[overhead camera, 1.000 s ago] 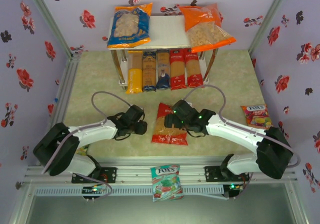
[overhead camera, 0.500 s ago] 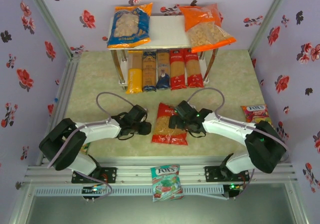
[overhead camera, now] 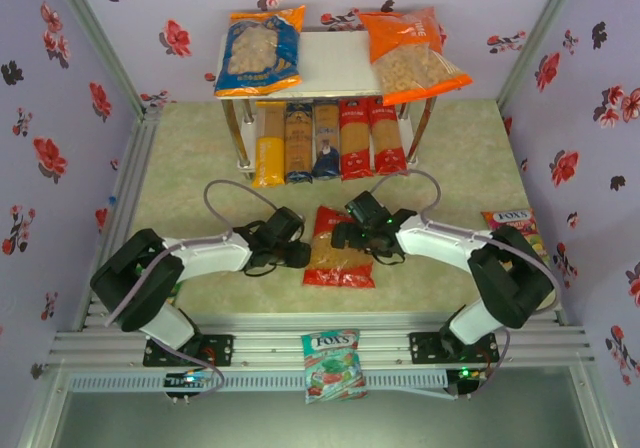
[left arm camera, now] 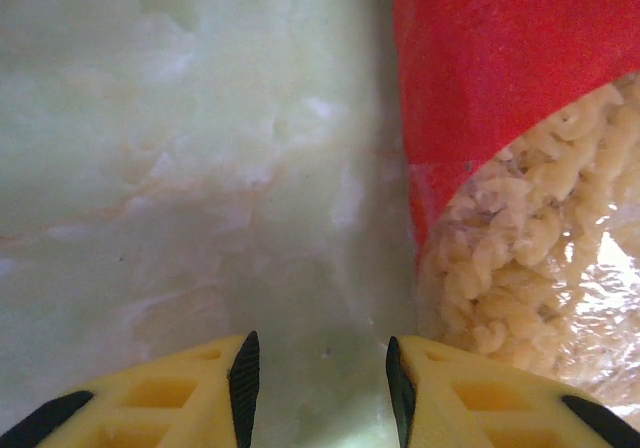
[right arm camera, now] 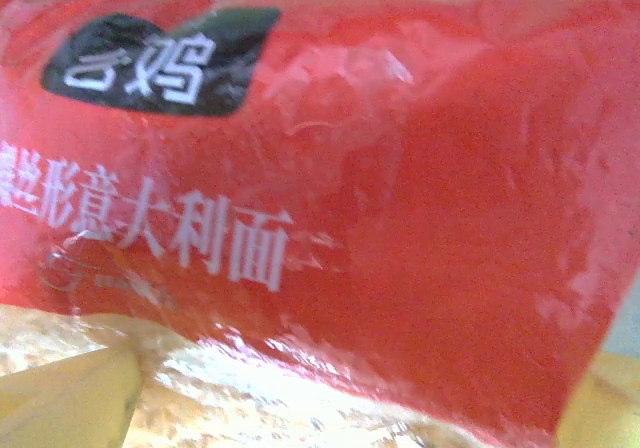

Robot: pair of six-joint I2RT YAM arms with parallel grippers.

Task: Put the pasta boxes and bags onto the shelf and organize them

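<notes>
Two arms have closed in on the red bag (overhead camera: 338, 260) during the last second. The left end effector (overhead camera: 297, 256) has travelled rightward and now sits just beside the bag's left edge. In the left wrist view its jaws stand partly apart, released, with bare bench (left arm camera: 200, 168) between them. The right end effector (overhead camera: 341, 236) has come down over the bag's far half. In the right wrist view its fingers are spread wide at either side of the red film, released and not clamped on anything.

We judge this to be the approach for picking up the last unplaced item.

The red bag lies flat on the bench between the two arms, well apart from the shelf (overhead camera: 335, 66). Its long axis runs near to far, slightly tilted. The printed red header points toward the shelf and the clear pasta window toward the arm bases.

Farther back, the lower tier carries the five pasta boxes (overhead camera: 326, 140) side by side, their long axes also near to far. On the top board, the blue bag (overhead camera: 260, 53) lies at the left and the orange bag (overhead camera: 410, 60) at the right, with bare board between them. We judge that gap to be the destination.
</notes>
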